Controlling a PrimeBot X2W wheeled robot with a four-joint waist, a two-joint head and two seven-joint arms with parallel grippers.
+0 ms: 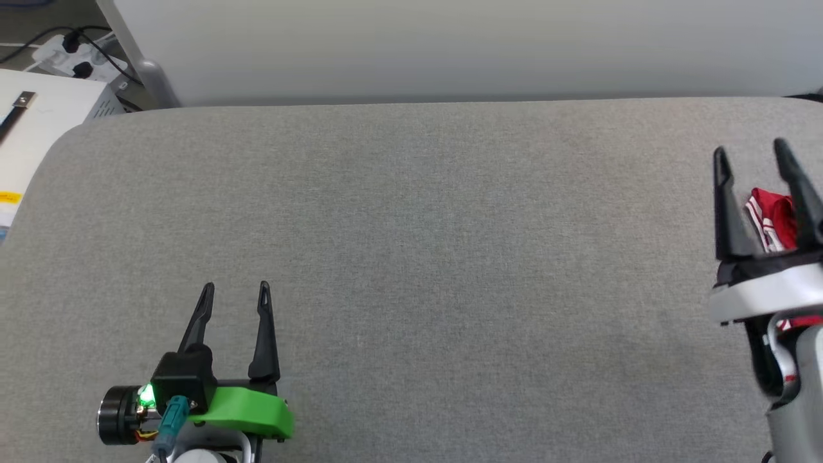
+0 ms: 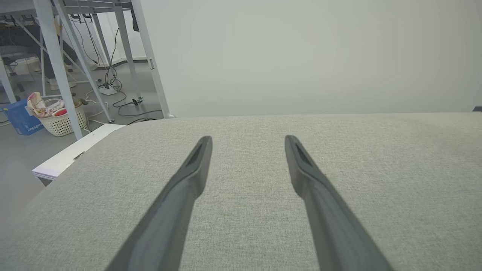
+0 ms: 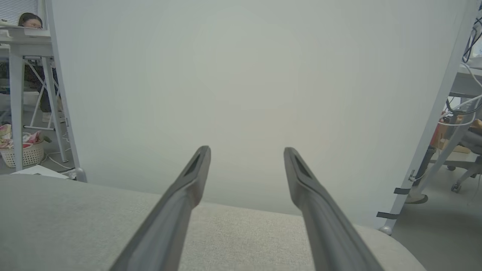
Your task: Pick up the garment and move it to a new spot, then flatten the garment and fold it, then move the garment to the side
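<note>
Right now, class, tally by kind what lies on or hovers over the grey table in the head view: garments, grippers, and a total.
Garments: 1 (the red-and-white garment)
Grippers: 2 (left gripper, right gripper)
Total: 3

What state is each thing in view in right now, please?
left gripper: open, empty, over the table.
right gripper: open, empty.
garment: bunched up at the table's right edge, partly hidden by the right gripper, not gripped.
basket: on the floor, holding clothes.
</note>
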